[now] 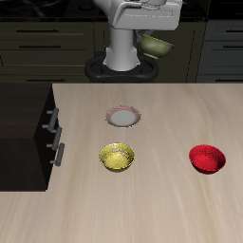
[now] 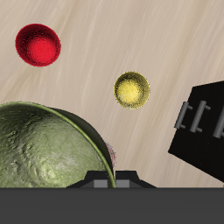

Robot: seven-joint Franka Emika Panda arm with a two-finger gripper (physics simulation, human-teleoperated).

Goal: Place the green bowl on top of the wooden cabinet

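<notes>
The green bowl [image 1: 158, 45] hangs high above the table [image 1: 161, 209], up beside the robot's upper body at the back, clear of everything on the surface. In the wrist view the green bowl [image 2: 48, 147] fills much of the frame, its mottled inside tipped toward the camera, pressed close against the gripper [image 2: 108, 181]. The fingers themselves are hidden by the bowl and the gripper body, so the grip seems to be on the rim, though the contact cannot be seen outright.

No writing, label or brand shows on any object.

Below, the wooden cabinet [image 1: 24, 133] stands at one side of the table, its flat dark top bare and its three silver handles [image 1: 55, 136] facing the middle of the table. A small plate [image 1: 124, 117] lies farther back on the wood, a yellow bowl [image 1: 117, 158] nearer the front edge, and a red bowl [image 1: 207, 158] well apart on the far side from the cabinet. Open wood separates them all.
</notes>
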